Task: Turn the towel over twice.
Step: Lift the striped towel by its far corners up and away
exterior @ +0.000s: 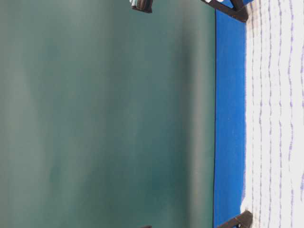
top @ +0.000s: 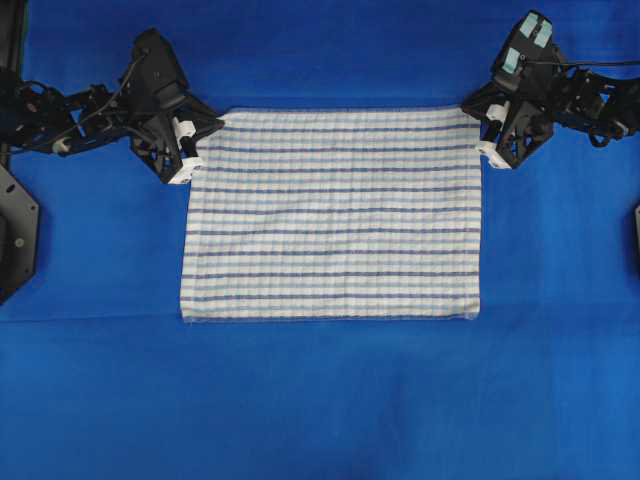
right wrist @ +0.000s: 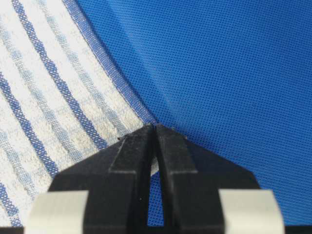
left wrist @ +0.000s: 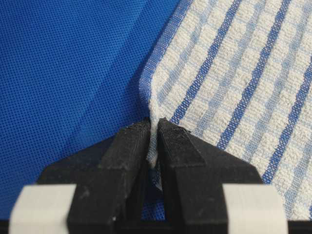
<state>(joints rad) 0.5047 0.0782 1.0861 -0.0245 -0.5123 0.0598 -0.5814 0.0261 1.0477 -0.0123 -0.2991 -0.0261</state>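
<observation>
While the towel point(top: 333, 213) is lying flat in the middle of the blue table cover point(top: 320, 400), the left claw point(left wrist: 154, 127) and right claw point(right wrist: 155, 127) are pinching its two far corners shut, so the first flip is probably starting and is calling for an even lift together.

A robot lab bench: a blue cloth point(top: 320, 400) covers the table, black arm mounts point(top: 15, 230) flank it (plain green backdrop point(exterior: 104, 114) behind).
</observation>
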